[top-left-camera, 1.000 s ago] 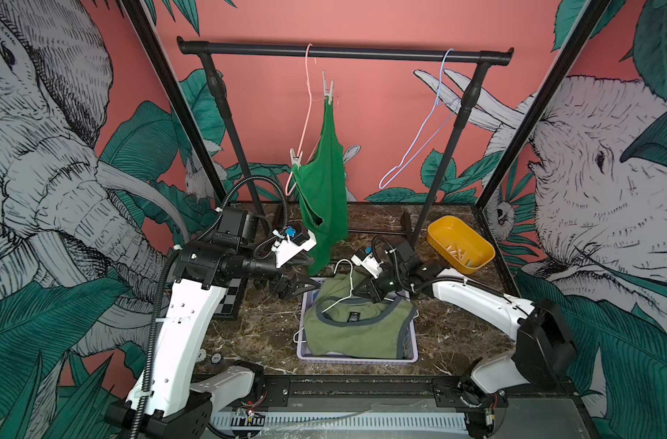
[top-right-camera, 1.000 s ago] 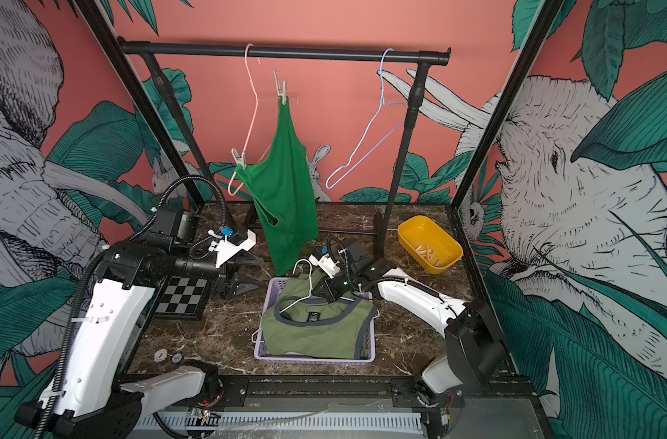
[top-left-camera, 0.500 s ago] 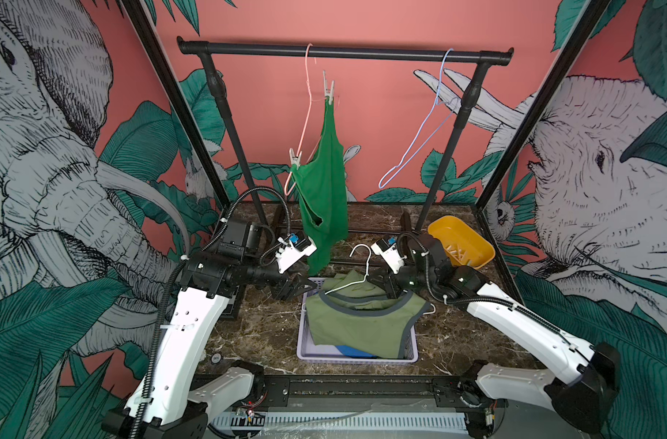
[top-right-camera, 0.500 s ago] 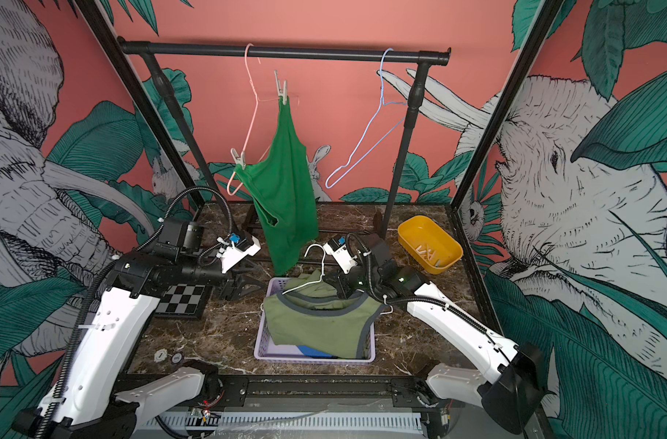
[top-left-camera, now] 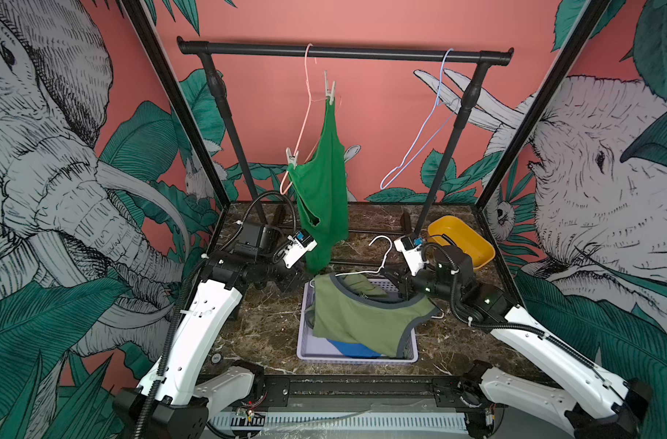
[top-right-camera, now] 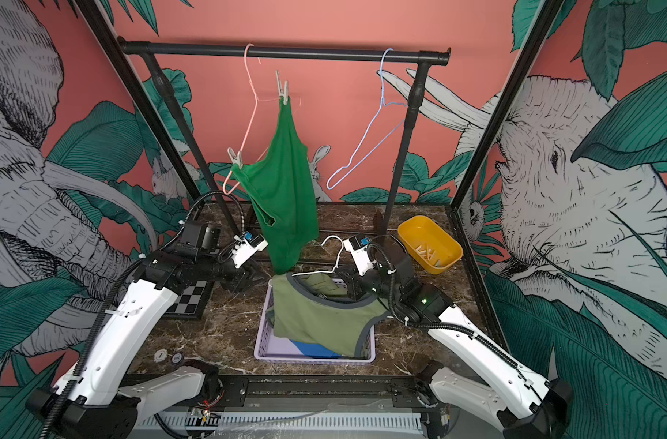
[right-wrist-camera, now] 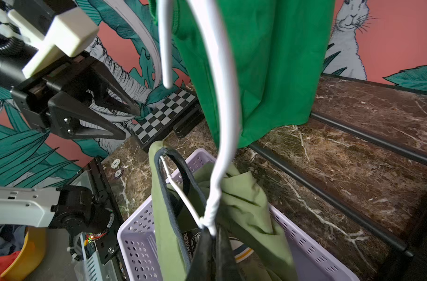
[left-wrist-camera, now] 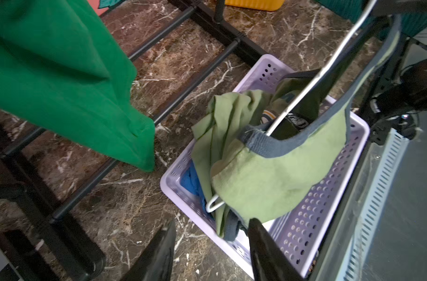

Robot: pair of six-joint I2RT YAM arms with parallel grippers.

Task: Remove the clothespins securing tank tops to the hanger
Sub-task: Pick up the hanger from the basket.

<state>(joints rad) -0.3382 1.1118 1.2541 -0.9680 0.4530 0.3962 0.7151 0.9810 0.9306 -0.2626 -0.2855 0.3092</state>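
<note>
Right gripper clamped on the neck of the white hanger, olive tank top sagging into the basket. Left gripper spread, empty. Two clothespins sit at 12 and 10 o'clock of the green tank top. Light, stiff, springy I'd guess: pinch the splayed tails, not floppy fabric

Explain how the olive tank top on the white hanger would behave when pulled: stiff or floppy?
Probably floppy: the olive tank top sags in folds from the white hanger into the lilac basket. It looks thin, so likely light and easy to drag. It may slip along the hanger's smooth thin wire.
</note>
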